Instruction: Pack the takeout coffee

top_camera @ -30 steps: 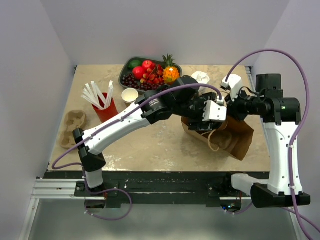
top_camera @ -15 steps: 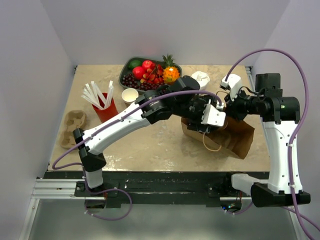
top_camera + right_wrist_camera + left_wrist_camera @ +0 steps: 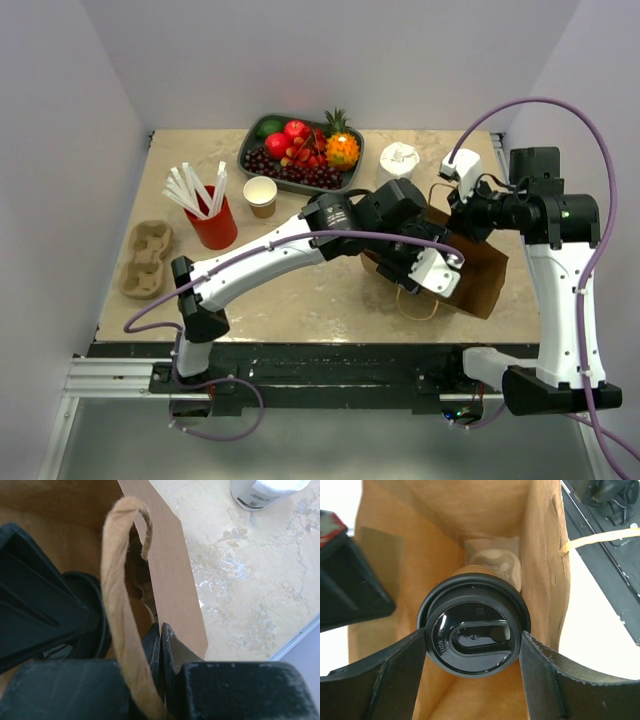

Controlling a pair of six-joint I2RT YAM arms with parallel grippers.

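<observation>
While the left fingers clamp the coffee inside the bag, right fingers pinch its rim.

Lid centre: a small embossed mark on the coffee lid, seemingly "88".
Lid left rim: curved embossed lettering, too faint to read.
Tub label: dark strip with tiny white print on the white tub, illegible.

Right claw pinching paper bag, handle beside
</observation>
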